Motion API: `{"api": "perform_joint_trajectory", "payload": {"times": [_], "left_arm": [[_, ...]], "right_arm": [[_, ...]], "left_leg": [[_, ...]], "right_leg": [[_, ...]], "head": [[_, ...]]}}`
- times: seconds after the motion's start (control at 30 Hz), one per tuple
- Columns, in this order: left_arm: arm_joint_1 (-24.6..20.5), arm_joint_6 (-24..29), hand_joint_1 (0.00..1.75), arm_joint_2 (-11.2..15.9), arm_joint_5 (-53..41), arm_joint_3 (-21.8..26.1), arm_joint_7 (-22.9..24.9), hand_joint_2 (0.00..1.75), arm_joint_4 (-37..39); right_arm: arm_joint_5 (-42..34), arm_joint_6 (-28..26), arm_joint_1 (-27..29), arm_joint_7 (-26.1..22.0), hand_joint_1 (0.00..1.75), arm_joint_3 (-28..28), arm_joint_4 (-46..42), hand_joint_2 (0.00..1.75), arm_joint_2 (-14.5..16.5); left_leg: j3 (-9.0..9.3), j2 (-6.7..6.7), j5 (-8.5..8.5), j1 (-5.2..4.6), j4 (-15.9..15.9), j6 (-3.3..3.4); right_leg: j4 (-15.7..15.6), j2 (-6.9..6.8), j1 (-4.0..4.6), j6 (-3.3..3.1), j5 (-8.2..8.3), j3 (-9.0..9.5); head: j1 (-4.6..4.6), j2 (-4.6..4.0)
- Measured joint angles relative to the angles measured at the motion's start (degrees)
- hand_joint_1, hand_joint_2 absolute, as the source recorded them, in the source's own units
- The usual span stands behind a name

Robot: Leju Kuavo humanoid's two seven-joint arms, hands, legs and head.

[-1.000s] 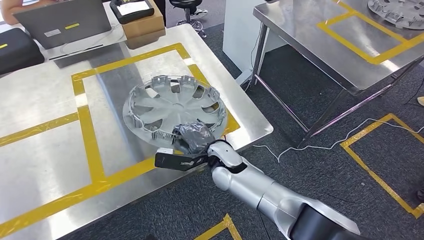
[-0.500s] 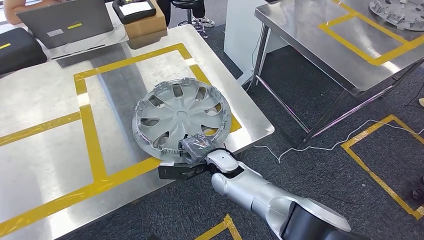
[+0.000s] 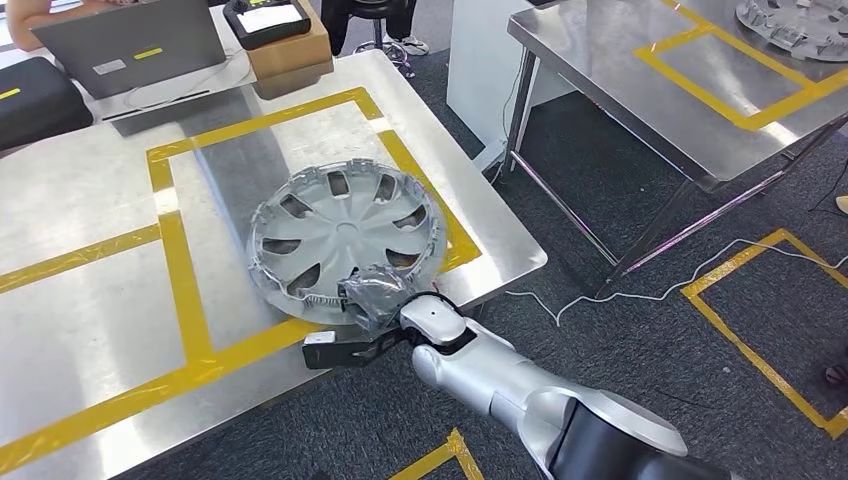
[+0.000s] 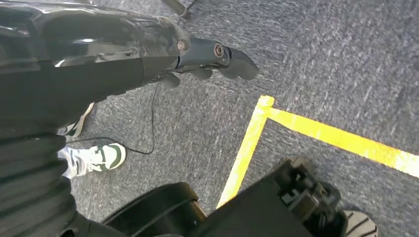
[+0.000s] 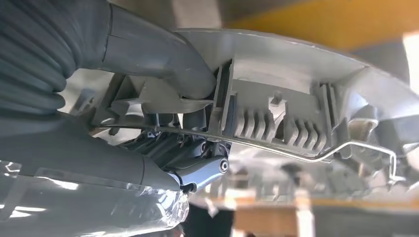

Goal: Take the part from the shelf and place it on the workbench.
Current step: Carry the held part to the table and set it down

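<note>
The round silver plastic wheel cover (image 3: pixel 345 236) is gripped at its rim by the right hand (image 3: pixel 378 291); it should be laid flat on the shiny metal tabletop (image 3: pixel 90 330) before the fingers (image 5: pixel 163 54) are opened.

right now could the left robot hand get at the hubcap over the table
Probably not. The left robot hand hangs low over the carpet, away from the table. The hubcap is held at its near rim by the right robot hand.

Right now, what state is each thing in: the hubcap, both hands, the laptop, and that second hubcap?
Hubcap: inner side up, just above the workbench, over the yellow tape square, gripped at its near rim.
Right hand: holds the hubcap's rim.
Left hand: holds nothing, above the carpet.
Laptop: lid open.
Second hubcap: lying on the far table.
</note>
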Motion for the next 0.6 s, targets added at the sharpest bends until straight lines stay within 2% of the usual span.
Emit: {"api": "perform_joint_trajectory", "payload": {"times": [0.27, 0.6], "left_arm": [[0.0, -0.4, 0.00, -0.4, 0.5, -1.6, -0.8, 1.75, 0.0], [0.0, -0.3, 0.00, -0.5, 0.6, -2.4, -1.3, 1.75, 0.0]], "right_arm": [[1.1, 0.0, -2.7, -1.2, 1.75, 1.6, 1.4, 1.75, 4.1], [1.6, 0.0, -2.7, -1.4, 1.75, 3.4, 3.1, 1.75, 5.0]], "left_leg": [[0.00, 0.13, 0.00, 0.01, 0.0, 0.00], [-0.05, -0.03, 0.00, 0.01, 0.0, 0.01]], "right_leg": [[0.0, 0.00, 0.00, -0.01, -0.01, 0.00], [-0.1, -0.01, -0.05, 0.01, 0.00, 0.01]], "head": [[-0.03, 0.00], [0.07, 0.00]]}}
